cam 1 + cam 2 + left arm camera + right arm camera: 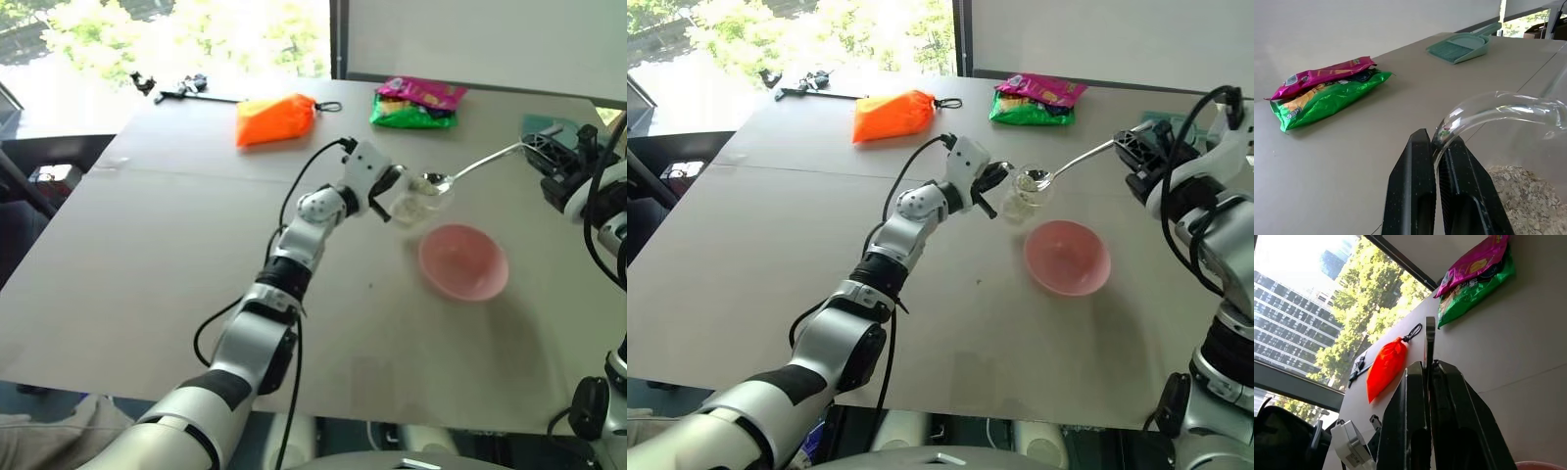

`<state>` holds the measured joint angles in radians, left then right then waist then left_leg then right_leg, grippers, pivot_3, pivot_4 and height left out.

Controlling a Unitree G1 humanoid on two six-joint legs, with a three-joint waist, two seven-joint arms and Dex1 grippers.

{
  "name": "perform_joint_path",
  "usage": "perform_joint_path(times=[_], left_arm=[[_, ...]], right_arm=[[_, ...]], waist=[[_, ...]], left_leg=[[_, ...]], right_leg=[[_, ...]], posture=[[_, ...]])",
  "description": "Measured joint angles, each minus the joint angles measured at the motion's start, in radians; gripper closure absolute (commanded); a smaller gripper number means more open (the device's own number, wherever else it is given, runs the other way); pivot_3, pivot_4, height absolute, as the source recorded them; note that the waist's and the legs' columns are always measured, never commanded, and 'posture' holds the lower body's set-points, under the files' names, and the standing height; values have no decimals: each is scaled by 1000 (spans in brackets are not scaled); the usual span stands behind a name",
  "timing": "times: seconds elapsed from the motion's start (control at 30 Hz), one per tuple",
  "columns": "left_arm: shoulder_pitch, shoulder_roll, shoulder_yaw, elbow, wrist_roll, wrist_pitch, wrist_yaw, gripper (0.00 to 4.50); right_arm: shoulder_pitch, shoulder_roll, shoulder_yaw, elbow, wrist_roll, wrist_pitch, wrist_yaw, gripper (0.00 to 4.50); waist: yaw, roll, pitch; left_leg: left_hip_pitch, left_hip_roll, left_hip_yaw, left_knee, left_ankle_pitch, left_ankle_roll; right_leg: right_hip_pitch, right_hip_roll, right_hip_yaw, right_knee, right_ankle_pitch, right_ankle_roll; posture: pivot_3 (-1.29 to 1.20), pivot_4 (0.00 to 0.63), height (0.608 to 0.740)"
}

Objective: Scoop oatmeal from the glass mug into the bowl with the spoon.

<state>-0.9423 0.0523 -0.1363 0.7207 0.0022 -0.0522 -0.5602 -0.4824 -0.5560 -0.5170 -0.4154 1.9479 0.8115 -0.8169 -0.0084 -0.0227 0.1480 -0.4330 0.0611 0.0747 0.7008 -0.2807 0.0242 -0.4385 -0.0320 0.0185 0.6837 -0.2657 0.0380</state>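
Oatmeal (pixel 1528 196) mug (pixel 1023 196) above tan table (pixel 774 245) by window (pixel 823 34).

An orange pouch (pixel 275 119) with a black cord loop lies on the far part of the grey table (pixel 147 264). To its right lie a pink snack packet (pixel 422 93) and a green snack packet (pixel 411 113), touching each other. A teal dustpan (pixel 1463 45) sits beyond them, and a black tool (pixel 181 89) lies at the far left edge.
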Motion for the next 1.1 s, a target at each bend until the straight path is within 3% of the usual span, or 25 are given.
perform_joint_path(times=[0.47,1.1], left_arm=[[-5,0,-1,10,16,-1,-6,4486],[-56,-15,-21,84,37,-20,-2,4486]], right_arm=[[76,-48,-4,-45,3,-52,66,4500],[269,-61,-126,-151,6,-148,113,4500]], waist=[[2,0,0],[21,0,0]], left_leg=[[0,0,0,0,0,0],[1,-1,-1,0,0,0]], right_leg=[[1,0,0,-2,0,1],[4,0,-1,-4,1,1]], posture=[[0,150,740],[0,150,740]])
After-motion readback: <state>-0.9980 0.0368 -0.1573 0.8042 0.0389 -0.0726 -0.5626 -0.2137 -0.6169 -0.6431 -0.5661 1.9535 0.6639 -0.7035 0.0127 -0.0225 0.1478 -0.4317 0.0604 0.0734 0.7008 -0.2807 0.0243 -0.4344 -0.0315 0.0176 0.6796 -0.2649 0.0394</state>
